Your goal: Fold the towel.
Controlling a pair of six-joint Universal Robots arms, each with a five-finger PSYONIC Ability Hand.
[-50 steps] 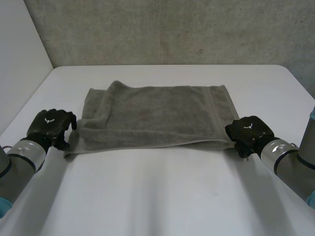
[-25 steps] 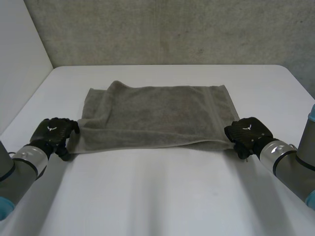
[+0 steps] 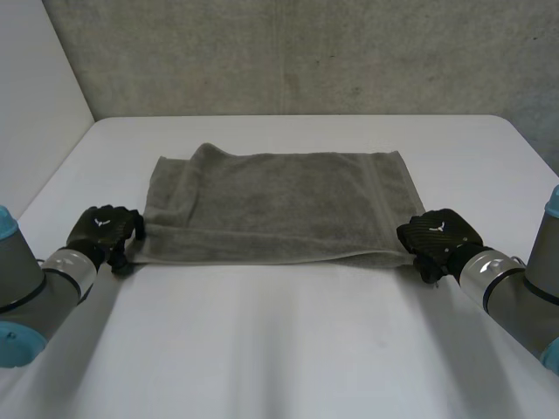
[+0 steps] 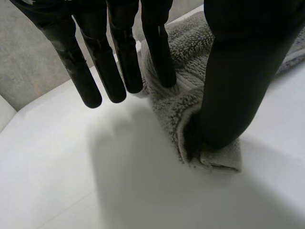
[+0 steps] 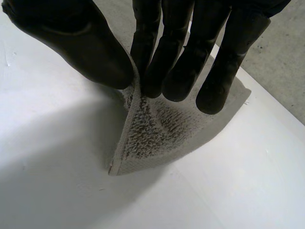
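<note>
Leftmost, the left hand [image 3: 103, 229] sits at the near left corner of the towel [image 3: 275, 205], its grey forearm reaching in from outside that corner. The wrist view shows the thumb [image 4: 238, 71] pushed down into the bunched corner, with a ridge of cloth lying loose between it and the nearest finger [image 4: 159, 52]. The other fingers stand straight over bare table just beside the towel's left edge. The corner itself rests on the table, curled under the thumb.

Centrally, the grey towel lies spread on the white table [image 3: 279, 349], long side crosswise, mostly flat. Its far left corner is slightly rumpled, and a woven band runs parallel to its right edge.

Rightmost, the right hand [image 3: 438, 233] is at the towel's near right corner. Its wrist view shows that corner pinched between the thumb [image 5: 71, 38] and the fingertips [image 5: 152, 71], drawn up into a small tent, with the corner's tip touching the table below the hand.
</note>
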